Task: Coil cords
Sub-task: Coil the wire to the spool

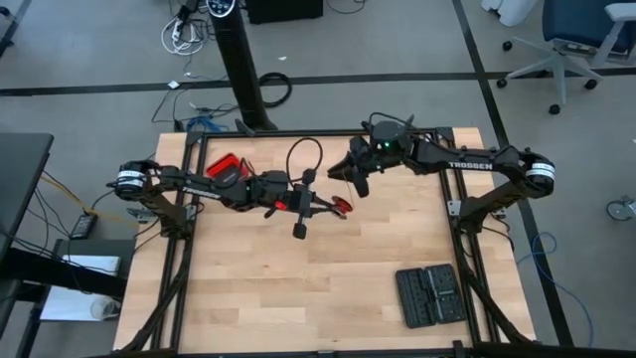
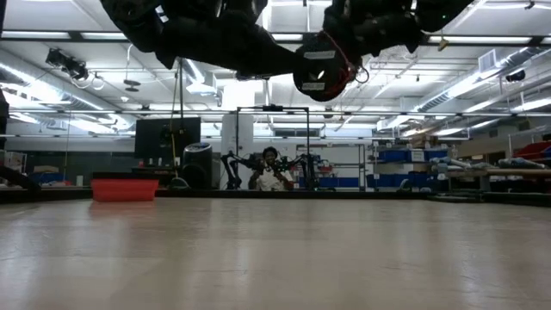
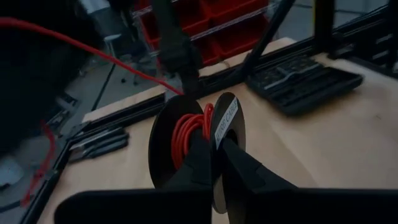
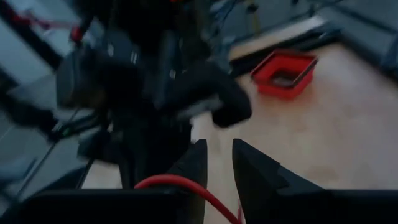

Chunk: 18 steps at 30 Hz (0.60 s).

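While spooled, red wire (image 3: pixel 189 127) strand slants away, left fingers (image 3: pixel 202 165) clamped.

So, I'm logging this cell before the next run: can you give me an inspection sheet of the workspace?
Surface: wooden table, mostly bare.
Job's things: red wire wound on a black spool, one strand running off it.
Clutter: red box at the back left; black case at the front right.
Grippers: left gripper shut on the spool's flange; right gripper raised mid-table, red wire crossing between its fingers, grip unclear.
Cables: a dark loop above the table's back edge.
Surroundings: lab floor, office chair, a person seated far behind.
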Motion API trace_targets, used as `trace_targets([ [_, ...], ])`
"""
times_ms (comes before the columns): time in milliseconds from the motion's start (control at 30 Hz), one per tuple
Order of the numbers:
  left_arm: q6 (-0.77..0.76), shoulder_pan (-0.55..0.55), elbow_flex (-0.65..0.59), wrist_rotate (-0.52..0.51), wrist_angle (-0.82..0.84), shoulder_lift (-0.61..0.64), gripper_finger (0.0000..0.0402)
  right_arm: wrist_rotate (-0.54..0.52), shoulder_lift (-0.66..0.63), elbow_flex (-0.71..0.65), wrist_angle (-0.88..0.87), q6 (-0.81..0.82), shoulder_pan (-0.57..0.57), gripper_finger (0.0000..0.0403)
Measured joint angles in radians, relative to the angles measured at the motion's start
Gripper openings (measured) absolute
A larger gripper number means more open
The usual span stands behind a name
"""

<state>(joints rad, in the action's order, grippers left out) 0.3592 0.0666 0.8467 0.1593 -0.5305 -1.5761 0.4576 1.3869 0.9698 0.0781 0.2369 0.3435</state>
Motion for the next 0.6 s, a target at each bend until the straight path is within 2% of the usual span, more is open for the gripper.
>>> trace_targets([
  [133,0.002,0.001,0.0,-0.008,0.016,0.0,0.0012,-0.106,0.002,0.0,0.094,0.08,-0.023,0.0075],
  [267,-0.026,-0.003,0.0,-0.007,0.018,0.0,0.0012,-0.122,0.002,0.0,0.128,0.182,-0.024,0.0074],
  [333,-0.034,-0.004,0.0,0.004,0.015,0.0,0.0012,-0.122,0.002,0.0,0.13,0.183,-0.017,0.0074],
  [600,-0.1,-0.004,0.0,0.019,0.012,0.0,0.0012,-0.137,0.002,0.0,0.01,-0.122,-0.042,0.0074],
])
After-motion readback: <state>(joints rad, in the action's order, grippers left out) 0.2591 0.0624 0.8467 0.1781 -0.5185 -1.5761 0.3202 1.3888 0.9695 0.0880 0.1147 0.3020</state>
